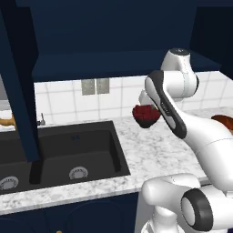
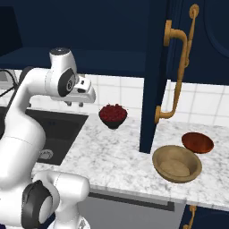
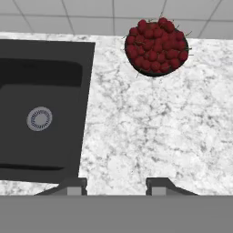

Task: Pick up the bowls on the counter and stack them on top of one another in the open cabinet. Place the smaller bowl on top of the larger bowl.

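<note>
The wide tan wooden bowl (image 2: pixel 176 163) and the smaller glossy reddish-brown bowl (image 2: pixel 197 142) sit at the lower right of the right base view on the speckled marble counter (image 2: pixel 116 152), well apart from the two-finger gripper (image 2: pixel 75 103) at upper left. The white arm is folded high, its hand pointing down, fingers (image 3: pixel 75 185) spread and empty, over bare counter between the black sink (image 3: pixel 36 104) and the dark bowl of red berries (image 3: pixel 156 45).

Smaller bowl (image 2: pixel 197 142) behind larger bowl (image 2: pixel 176 163); berry bowl (image 2: pixel 113 115) left.
</note>
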